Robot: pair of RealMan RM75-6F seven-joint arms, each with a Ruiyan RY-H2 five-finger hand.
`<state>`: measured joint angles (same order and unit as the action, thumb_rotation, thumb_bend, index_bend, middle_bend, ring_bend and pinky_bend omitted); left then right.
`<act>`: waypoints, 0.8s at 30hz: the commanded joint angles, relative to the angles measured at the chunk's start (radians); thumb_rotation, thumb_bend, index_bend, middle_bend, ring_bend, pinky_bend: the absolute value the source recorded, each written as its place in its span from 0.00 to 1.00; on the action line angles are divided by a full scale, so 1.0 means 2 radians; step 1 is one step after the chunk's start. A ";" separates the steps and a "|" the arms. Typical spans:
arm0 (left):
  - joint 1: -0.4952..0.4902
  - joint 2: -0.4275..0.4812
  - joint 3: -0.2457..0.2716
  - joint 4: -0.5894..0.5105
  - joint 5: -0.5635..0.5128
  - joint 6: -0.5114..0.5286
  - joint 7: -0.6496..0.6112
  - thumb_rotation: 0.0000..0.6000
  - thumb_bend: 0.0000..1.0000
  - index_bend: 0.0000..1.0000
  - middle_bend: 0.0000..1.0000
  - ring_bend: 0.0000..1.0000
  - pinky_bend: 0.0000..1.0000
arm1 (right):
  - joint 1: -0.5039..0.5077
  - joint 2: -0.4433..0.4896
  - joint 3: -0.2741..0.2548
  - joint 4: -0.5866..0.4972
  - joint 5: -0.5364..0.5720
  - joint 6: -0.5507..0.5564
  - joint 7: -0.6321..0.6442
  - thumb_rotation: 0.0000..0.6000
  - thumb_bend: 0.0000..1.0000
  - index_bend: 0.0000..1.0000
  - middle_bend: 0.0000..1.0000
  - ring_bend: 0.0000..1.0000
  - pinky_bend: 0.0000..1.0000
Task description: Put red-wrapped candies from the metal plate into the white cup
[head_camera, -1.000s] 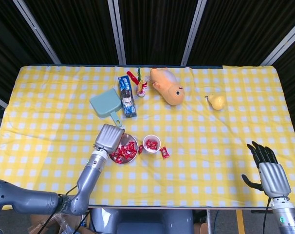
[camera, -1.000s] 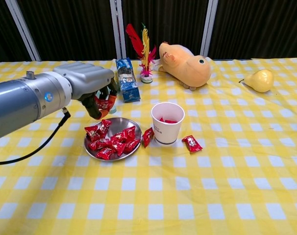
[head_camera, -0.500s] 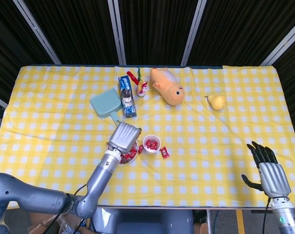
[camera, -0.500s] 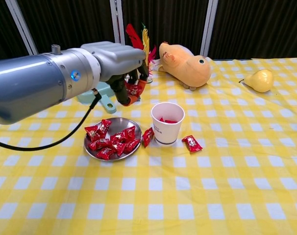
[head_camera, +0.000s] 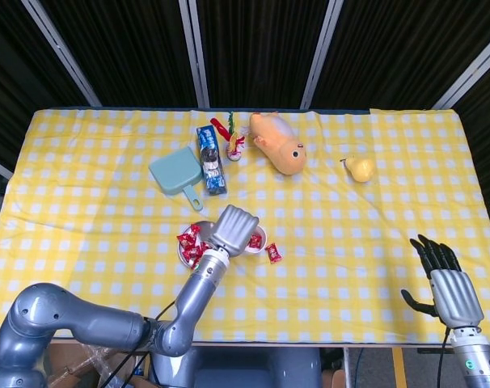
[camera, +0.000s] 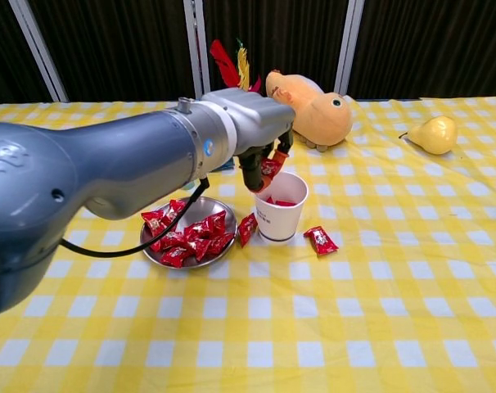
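- metal plate (camera: 150,246) just left of white cup (camera: 280,214), well stocked with red-wrapped candies (camera: 187,236); low risk there unless the arm sweeps back low and clips the pile.
- left hand (camera: 252,123) hangs above the cup's left rim, fingers pinching one candy (camera: 271,166). Risk: release off-centre, so it bounces off the rim.
- stray candy (camera: 246,228) touches the cup's left side, another loose candy (camera: 320,238) lies just right of it. Misses seem likely.
- cup is light; fingers dipping low could tip it.
- right hand (head_camera: 445,284) far right of cup, fingers apart, holding nothing.
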<state>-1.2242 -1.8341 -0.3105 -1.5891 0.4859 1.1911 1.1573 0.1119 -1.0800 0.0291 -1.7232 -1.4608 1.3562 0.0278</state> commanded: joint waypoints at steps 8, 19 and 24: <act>-0.016 -0.019 0.003 0.020 -0.011 -0.005 0.006 1.00 0.36 0.48 0.55 0.84 0.94 | 0.000 0.001 0.000 0.000 0.000 -0.001 0.004 1.00 0.34 0.00 0.00 0.00 0.00; -0.008 -0.008 0.004 0.005 0.002 0.007 -0.014 1.00 0.34 0.39 0.40 0.84 0.94 | 0.000 0.001 -0.001 -0.001 0.000 0.000 0.001 1.00 0.34 0.00 0.00 0.00 0.00; 0.000 0.002 -0.001 -0.014 0.015 0.016 -0.035 1.00 0.34 0.38 0.39 0.84 0.94 | 0.000 0.001 0.000 -0.001 0.000 0.000 0.001 1.00 0.34 0.00 0.00 0.00 0.00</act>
<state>-1.2316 -1.8394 -0.3080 -1.6015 0.5062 1.2155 1.1013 0.1113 -1.0778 0.0285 -1.7253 -1.4611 1.3570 0.0303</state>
